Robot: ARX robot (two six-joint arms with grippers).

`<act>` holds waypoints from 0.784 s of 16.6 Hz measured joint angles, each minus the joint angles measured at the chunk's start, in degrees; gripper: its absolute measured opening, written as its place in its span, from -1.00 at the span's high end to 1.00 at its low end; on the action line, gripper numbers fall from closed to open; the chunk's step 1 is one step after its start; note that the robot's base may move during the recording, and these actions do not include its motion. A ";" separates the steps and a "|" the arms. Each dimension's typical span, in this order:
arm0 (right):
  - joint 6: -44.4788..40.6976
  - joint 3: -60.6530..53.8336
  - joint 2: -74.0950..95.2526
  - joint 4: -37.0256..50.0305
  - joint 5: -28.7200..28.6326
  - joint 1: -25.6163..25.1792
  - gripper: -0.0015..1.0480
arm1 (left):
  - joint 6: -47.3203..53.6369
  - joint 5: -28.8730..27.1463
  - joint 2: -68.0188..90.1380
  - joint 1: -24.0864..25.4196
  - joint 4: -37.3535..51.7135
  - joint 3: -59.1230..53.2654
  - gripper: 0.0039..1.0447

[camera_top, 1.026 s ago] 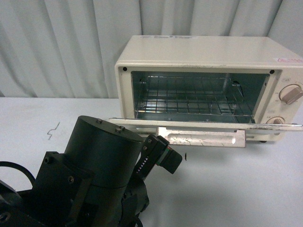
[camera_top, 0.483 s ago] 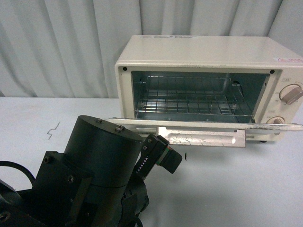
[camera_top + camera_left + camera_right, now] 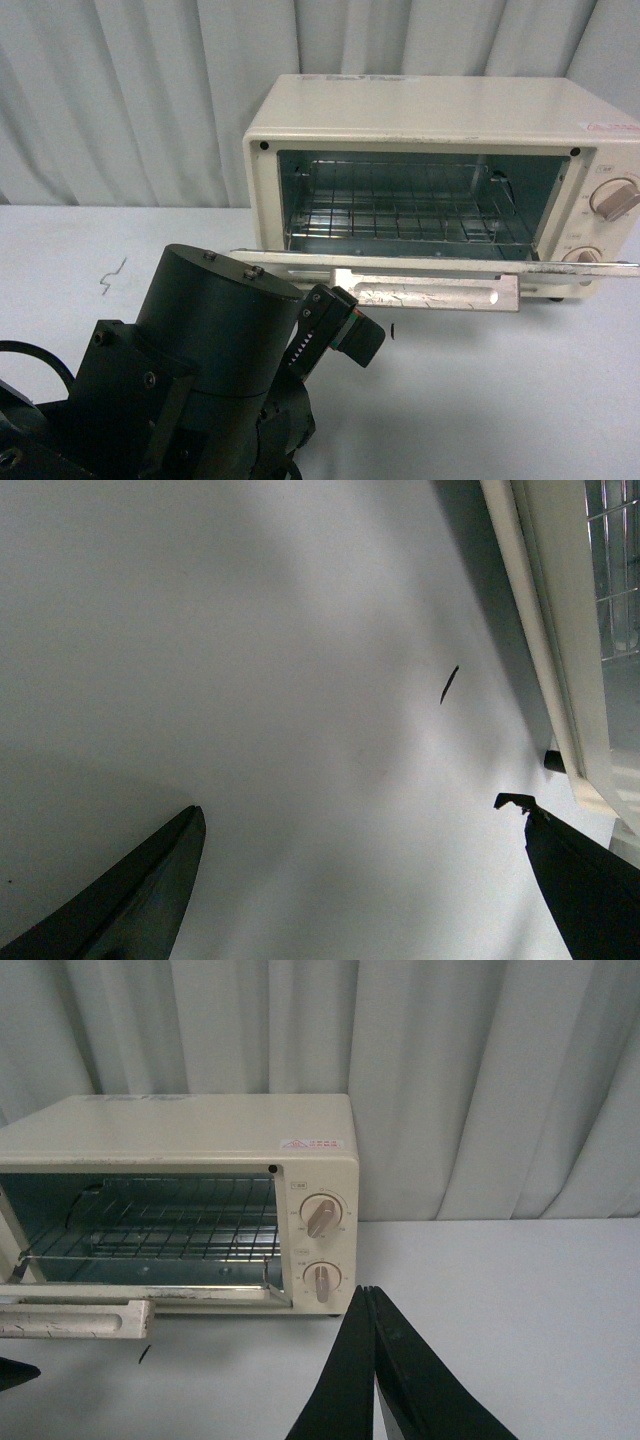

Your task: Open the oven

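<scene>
Noted a thin bent scrap (image 3: 112,275) on the table (image 3: 500,400), well off to the left of the left gripper (image 3: 352,805). Found that gripper low over the table, fingers (image 3: 150,900) spread wide, holding nothing. Recorded a small dark mark (image 3: 449,684) on the table just ahead of it. Located the toaster oven (image 3: 420,110) ahead and to the right of the left gripper, curtain (image 3: 150,100) behind. Found its door (image 3: 290,262) dropped flat, with the bar handle (image 3: 425,290) just beside the left gripper, apart as far as the wrist view shows. Saw the wire rack (image 3: 400,205) inside and two knobs (image 3: 612,198) at the right end. Found the right gripper (image 3: 370,1305) pressed closed and empty, well short of the oven, knob end nearest.
</scene>
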 joint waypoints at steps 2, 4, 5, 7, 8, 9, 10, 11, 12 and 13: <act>0.00 0.00 -1.79 -1.90 0.00 0.00 0.96 | -0.02 -0.02 0.00 0.00 0.00 0.00 -0.87; 0.00 0.00 -3.30 -3.34 0.00 0.00 0.96 | 0.00 0.00 0.00 0.00 0.00 0.00 -0.87; 0.00 0.00 -4.07 -4.17 0.00 0.00 0.96 | -0.02 0.00 0.00 0.00 0.00 0.00 -0.87; 0.07 0.02 -11.82 -14.60 -0.11 0.00 0.96 | -0.02 0.07 0.00 0.00 0.00 0.00 -0.87; 0.09 0.13 -13.73 -13.18 -0.15 0.00 0.96 | -0.02 0.11 0.00 0.00 -0.02 0.00 -0.87; 0.11 0.00 -13.77 -14.36 -0.15 0.00 0.96 | 0.00 -0.09 0.00 0.00 -0.04 0.00 -0.87; 0.11 0.02 -13.57 -14.47 -0.09 0.00 0.96 | -0.02 -0.02 0.00 0.00 -0.02 0.00 -0.87; 0.11 0.02 -13.77 -14.29 -0.11 0.00 0.94 | -0.02 -0.04 0.00 0.00 -0.02 0.00 -0.87; 0.11 0.02 -13.77 -14.32 -0.13 0.00 0.74 | 0.00 -0.04 0.00 0.00 -0.02 0.00 -0.87; 0.11 0.02 -13.77 -14.27 -0.11 0.00 0.57 | -0.02 -0.04 0.00 0.00 -0.02 0.00 -0.87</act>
